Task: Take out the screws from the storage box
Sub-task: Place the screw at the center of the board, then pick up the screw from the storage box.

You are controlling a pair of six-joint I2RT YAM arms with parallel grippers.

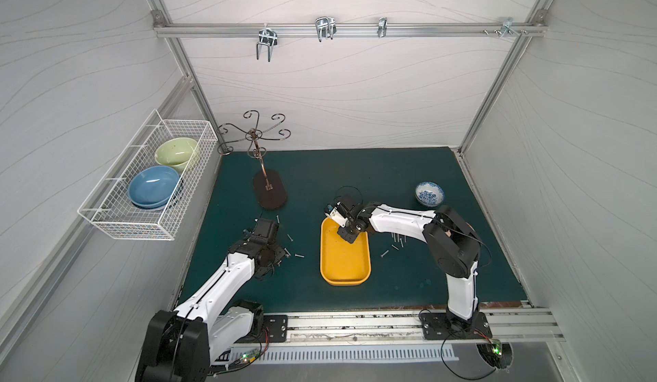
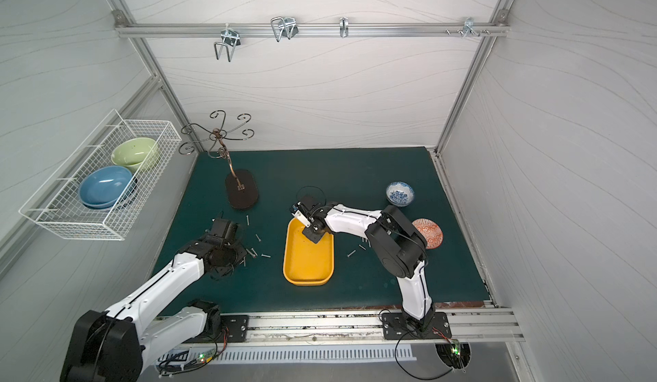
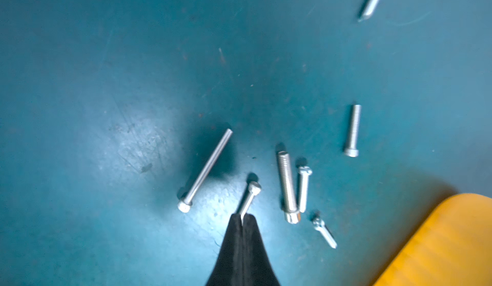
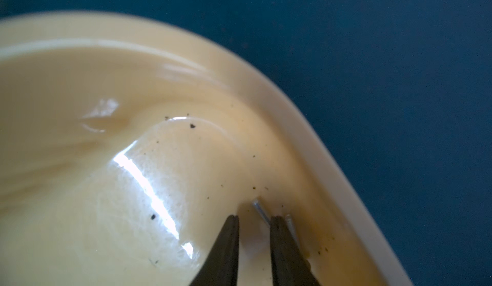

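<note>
Screws (image 3: pixel 287 186) were found scattered on the green mat (image 3: pixel 106 85) on either side of the storage box (image 1: pixel 343 266) | left gripper (image 3: pixel 242 218) was closed, thin screw (image 3: pixel 251 195) pinched by its shaft end between the tips | right gripper (image 4: pixel 254 219) was set inside a box corner, jaws parted, another screw (image 4: pixel 260 208) lying partly between them, unclamped.
</note>
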